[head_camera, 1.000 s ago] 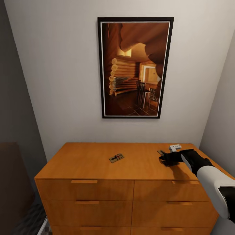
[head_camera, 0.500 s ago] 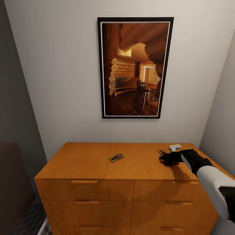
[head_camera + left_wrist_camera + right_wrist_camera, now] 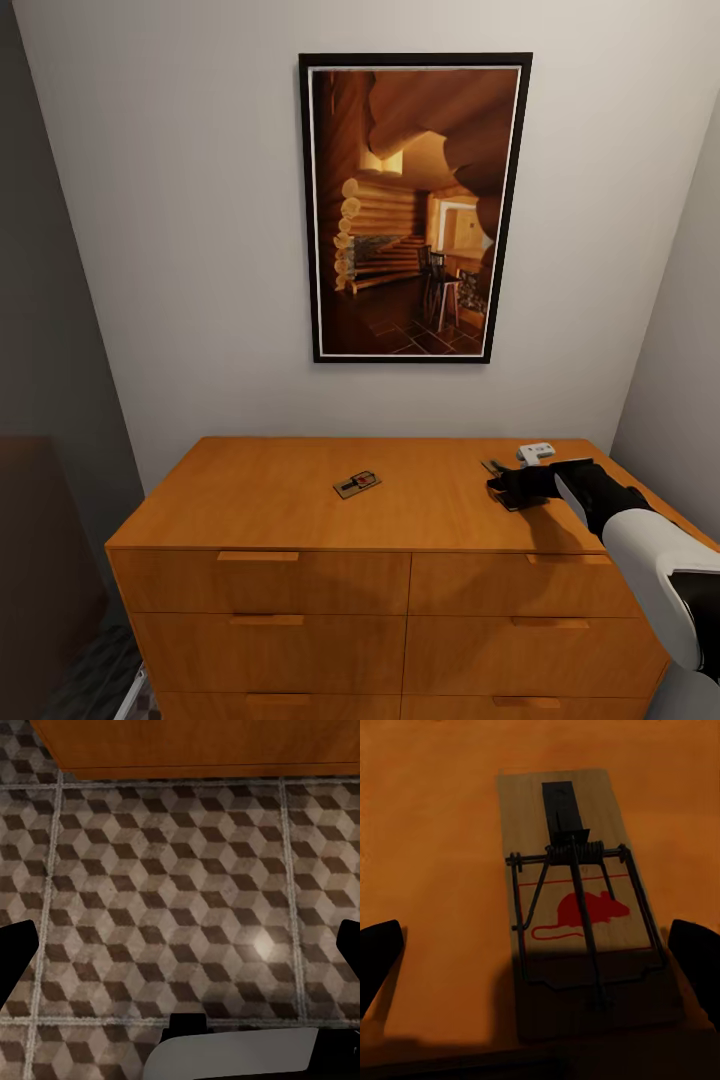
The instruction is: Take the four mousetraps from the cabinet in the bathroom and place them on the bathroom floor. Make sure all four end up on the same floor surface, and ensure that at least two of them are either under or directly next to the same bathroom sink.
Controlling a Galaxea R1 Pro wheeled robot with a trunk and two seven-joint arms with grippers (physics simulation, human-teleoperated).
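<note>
Floor (image 3: pixel 180 907): cube-patterned tiles with pale grout, seen in the left wrist view below the chest's wooden base.
Left gripper (image 3: pixel 180 952): hangs over the tiles, fingers spread wide, nothing between them.
Chest (image 3: pixel 300 500): orange-brown, drawers closed, against the white wall.
Picture (image 3: pixel 415 207): dark-framed log-cabin interior, on the wall above the chest.
Middle mousetrap (image 3: pixel 357 484): lies flat on the chest top, apart from the arm.
Right mousetrap (image 3: pixel 581 907): flat on the chest top near its right end, a red mouse printed on the wood, between the parted fingers, not gripped.
Right gripper (image 3: pixel 505 485): low over that trap, fingers released.
White item (image 3: pixel 537 452): small, on the chest top just behind the right gripper.
</note>
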